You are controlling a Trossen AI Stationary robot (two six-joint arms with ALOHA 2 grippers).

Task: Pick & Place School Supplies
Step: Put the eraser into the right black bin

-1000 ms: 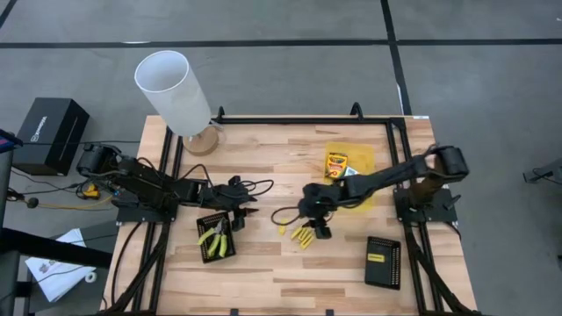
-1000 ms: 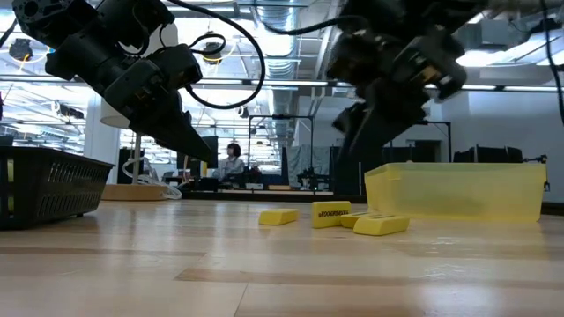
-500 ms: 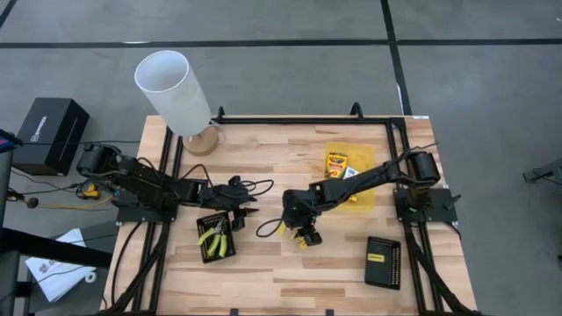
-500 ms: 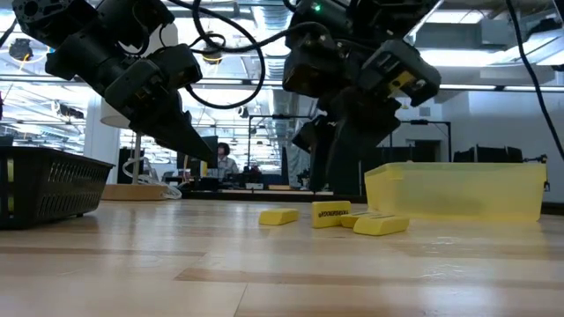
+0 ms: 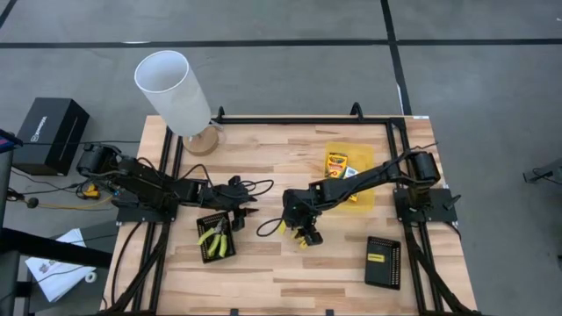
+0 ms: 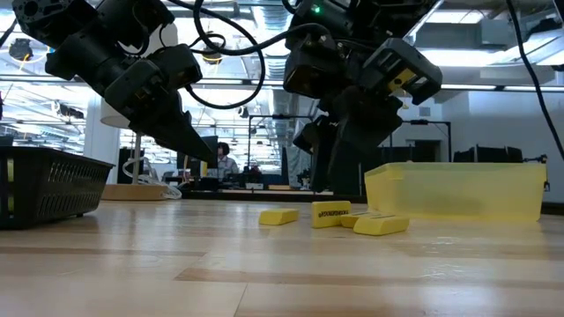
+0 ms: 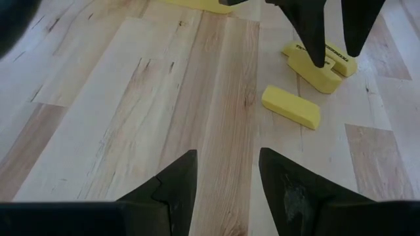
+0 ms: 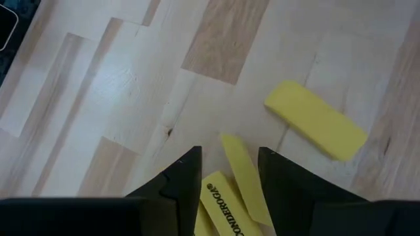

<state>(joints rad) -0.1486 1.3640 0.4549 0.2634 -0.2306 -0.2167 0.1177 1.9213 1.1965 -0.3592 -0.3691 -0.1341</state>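
high view showed you the wooden table from above. at its left, your left arm reached in from the edge, and the left gripper hung just beside the near-left black mesh tray, which held the plier-like tool with its yellow-green handles. in the left wrist view, that gripper's fingers were spread apart with bare wood between them, holding nothing.

near the middle of the table, the yellow sticks lay in a small cluster on the wood. the low view showed you one stick apart from the rest, which lay touching in a heap. your right gripper was directly over that cluster. in the right wrist view, its fingers stood apart on either side of a thin stick, beside a printed one, with the lone stick farther off. you could not tell whether the fingers touched the stick between them; nothing was lifted off the wood.

further right, the translucent yellow tray held one printed box and a second one partly hidden under your right arm. at the near right, another black mesh tray held another yellow stick.
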